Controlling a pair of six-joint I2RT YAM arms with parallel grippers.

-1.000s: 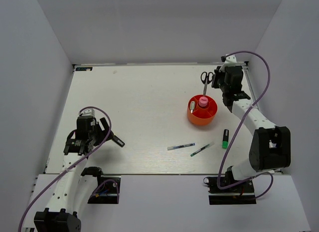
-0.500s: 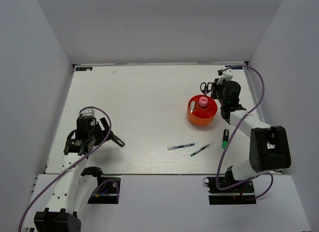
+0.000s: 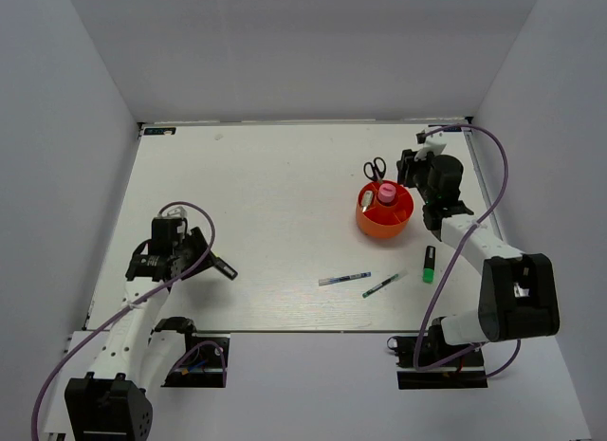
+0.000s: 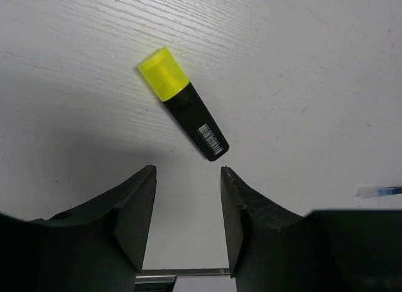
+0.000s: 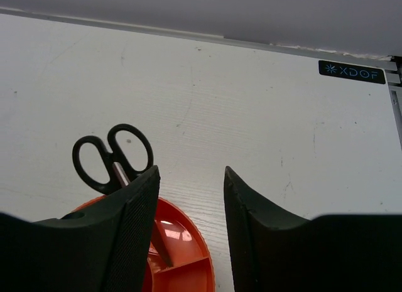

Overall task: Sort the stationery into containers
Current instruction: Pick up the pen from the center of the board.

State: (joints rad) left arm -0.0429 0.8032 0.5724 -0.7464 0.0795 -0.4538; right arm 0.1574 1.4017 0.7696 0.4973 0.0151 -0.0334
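Now, right hand (image 5: 190, 173) is up over the far-right rim of the orange-red cup (image 3: 383, 222), fingers spread wide, nothing between them. Scissors (image 5: 113, 154) stand tilted in the cup, black handles out past the far rim, blades running down inside. Their middle part is hidden behind one finger in the right wrist view, and whether that finger touches them cannot be told. Glue tube (image 3: 387, 192) stands in the cup, pink cap up, just beside the scissors. A divider shows inside the cup. Cup sits toward the right edge of the desk (image 3: 256, 185), about midway between far and near edges. Left hand (image 4: 187, 173) is low over the desk toward the near-left corner, fingers likewise spread, holding nothing. Yellow highlighter (image 4: 182, 103) lies flat just beyond its fingertips, not between them, black body end nearest the hand, yellow cap pointing away at a slant. Loose on the desk are the blue-white pen (image 3: 344, 279) and green pen (image 3: 382, 285), close together by the near edge, right of centre, on the near side of the cup. Green highlighter (image 3: 429, 266) lies near the right edge, also on the near side of the cup and apart from it.
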